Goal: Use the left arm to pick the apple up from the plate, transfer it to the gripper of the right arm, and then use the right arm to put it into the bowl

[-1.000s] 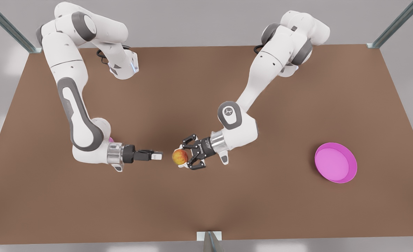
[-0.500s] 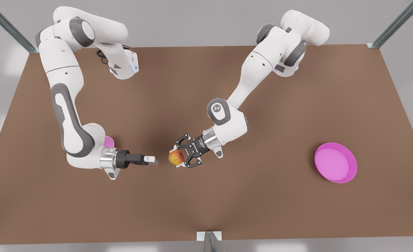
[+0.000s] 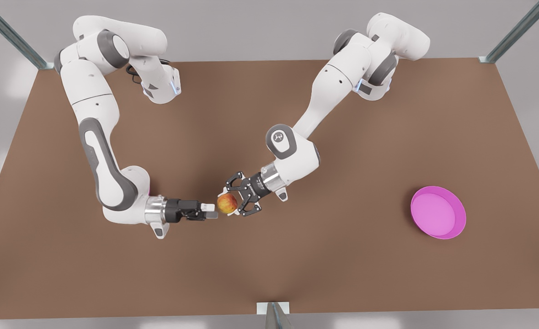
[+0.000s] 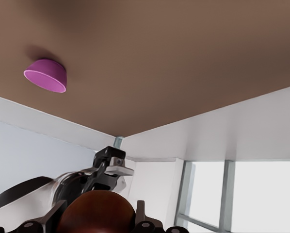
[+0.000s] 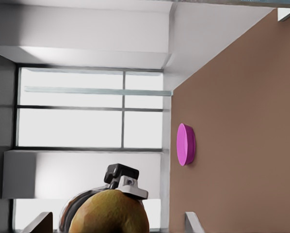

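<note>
A small round red-orange apple with yellow patches (image 3: 226, 203) hangs in the air above the middle of the brown tabletop (image 3: 342, 256), between the two arms' grippers. It is close to a ball, so no long axis shows, and I cannot tell which way its stem dimple faces.

The left gripper (image 3: 231, 204), on the arm at the front view's right, reaches in level toward the front view's left. Its black linkage jaws are clamped on the apple from two sides. In the left wrist view the fruit (image 4: 96, 213) sits dark and close between them.

The right gripper (image 3: 210, 211), on the arm at the front view's left, points level straight at the apple. Its tips are just beside the fruit, or touching it. In the right wrist view its fingers (image 5: 38, 221) stand apart on either side of the apple (image 5: 110, 213), not pressed on it.

The wide shallow magenta-pink plate (image 3: 438, 189) lies well apart near the front view's right, with nothing on it. The small deep pink bowl (image 4: 45, 75) stands on the table beyond the right arm; its inside is hidden from me.
</note>
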